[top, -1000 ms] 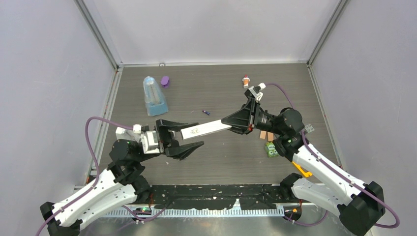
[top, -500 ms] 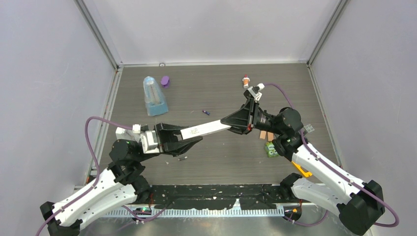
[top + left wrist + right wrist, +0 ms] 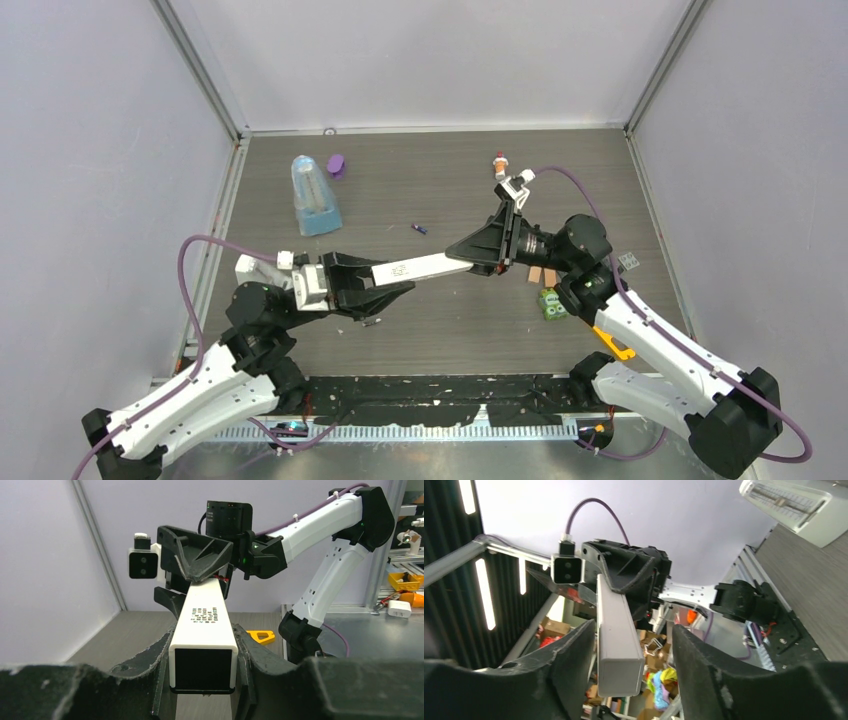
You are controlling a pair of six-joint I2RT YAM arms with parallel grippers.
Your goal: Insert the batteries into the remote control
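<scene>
A white bar [image 3: 425, 266] with a black tip and a printed label hangs in the air between both grippers. My left gripper [image 3: 385, 285] is shut on its black-tipped end [image 3: 202, 667], fingers pressed against both sides. My right gripper [image 3: 470, 255] is open around the other end [image 3: 616, 645], with a gap at one finger. A tiny purple battery [image 3: 420, 229] lies on the table behind the bar. A small dark battery [image 3: 372, 321] lies just in front of the left gripper. No remote control with screen and buttons shows.
A pale blue metronome-like case [image 3: 313, 195] and a purple cap [image 3: 336, 165] stand at the back left. A red-and-white little bottle [image 3: 500, 163] is at the back. Tan blocks [image 3: 540, 274], a green toy [image 3: 550, 303] and a yellow tool [image 3: 618, 348] lie by the right arm.
My left gripper has closed on the bar's black-tipped end. My right gripper has opened off the other end. The bar has shifted slightly right and down.
</scene>
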